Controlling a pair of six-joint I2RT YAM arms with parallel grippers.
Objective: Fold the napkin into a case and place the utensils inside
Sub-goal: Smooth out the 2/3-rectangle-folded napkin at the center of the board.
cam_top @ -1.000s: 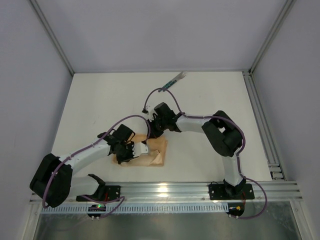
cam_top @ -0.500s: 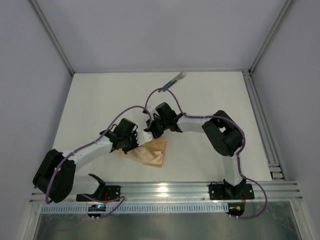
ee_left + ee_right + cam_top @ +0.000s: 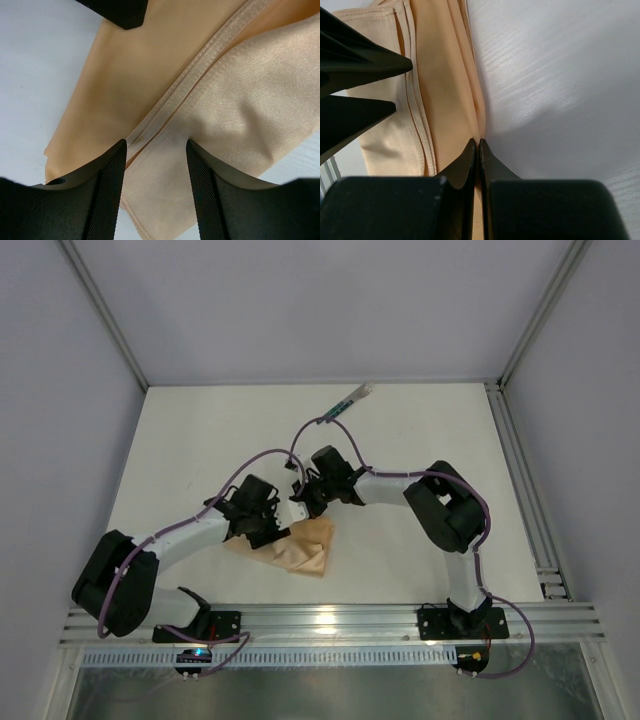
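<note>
The peach-tan napkin (image 3: 305, 550) lies folded in layers near the table's front middle, its hemmed edges showing in the left wrist view (image 3: 240, 100). My left gripper (image 3: 272, 532) hovers over its left part, open, with the cloth lying loose under the spread fingers (image 3: 156, 145). On the napkin's far edge, my right gripper (image 3: 300, 508) is shut, pinching the stacked cloth edges (image 3: 479, 141); the napkin (image 3: 445, 90) runs away from its tips. The utensils (image 3: 350, 400), dark green with pale ends, lie far back on the table.
The white table (image 3: 200, 440) is walled on three sides. A metal rail (image 3: 330, 620) runs along the near edge and another (image 3: 530, 500) down the right side. The left gripper's fingers (image 3: 365, 65) show close beside the right gripper.
My left gripper has opened and let go of the napkin after carrying a fold over and shifting slightly farther back. The right gripper has stayed shut on the cloth edge.
</note>
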